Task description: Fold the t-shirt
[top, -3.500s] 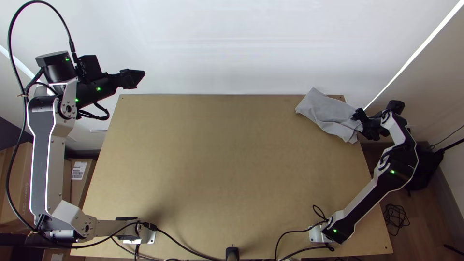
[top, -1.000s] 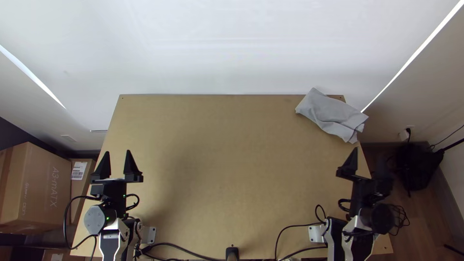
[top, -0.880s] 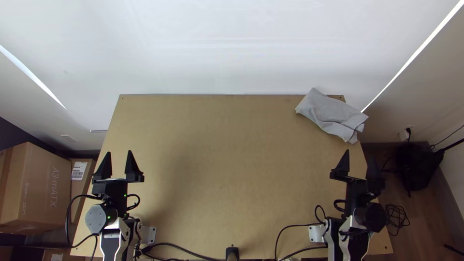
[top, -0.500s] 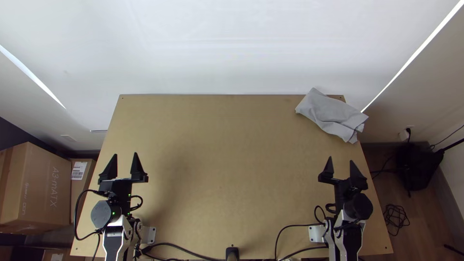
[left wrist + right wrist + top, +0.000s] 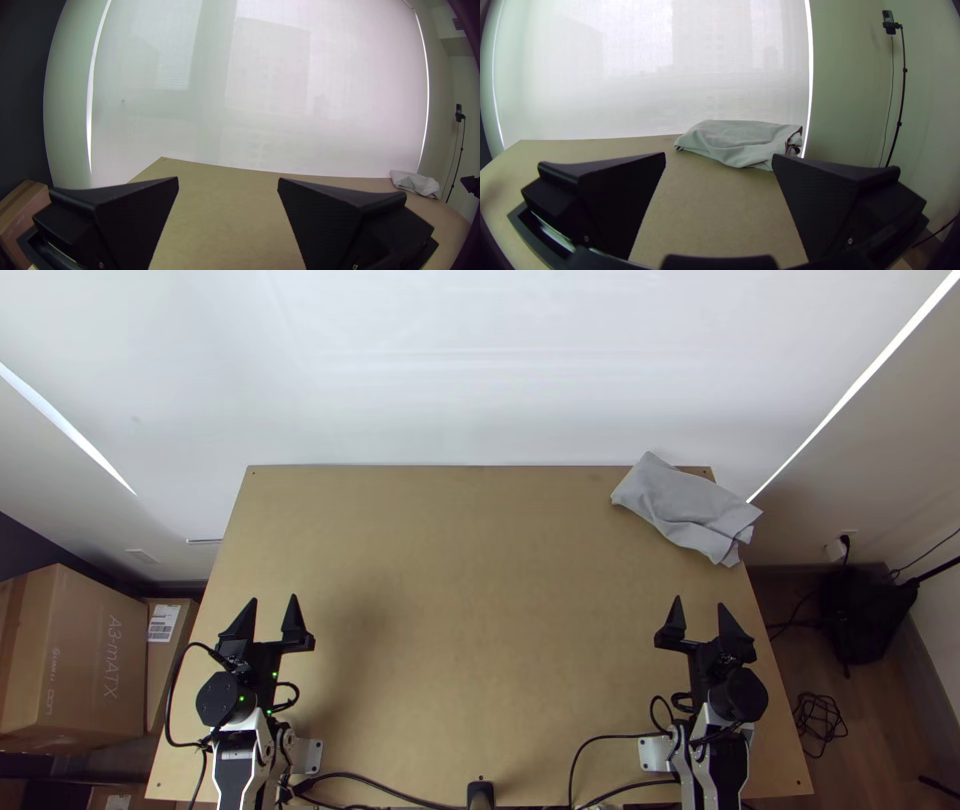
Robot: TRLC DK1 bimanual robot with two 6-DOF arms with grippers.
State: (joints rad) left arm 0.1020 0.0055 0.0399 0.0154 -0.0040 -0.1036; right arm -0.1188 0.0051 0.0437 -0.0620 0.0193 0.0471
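Standing spread, left gripper (image 5: 273,598) and right gripper (image 5: 699,602) have drawn back toward their bases; the shirt (image 5: 685,502) lies unmoved, rumpled by the far right corner.

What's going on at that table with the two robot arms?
Neither arm is handling anything right now. The task is folding a t-shirt, and a grey cloth, presumably that shirt, lies in a rumpled, folded bundle at the table's far right corner. The left pincer and the right pincer both stand open and empty near their own bases, well short of the cloth. It looks compact, but I can't tell whether the fold counts as finished.
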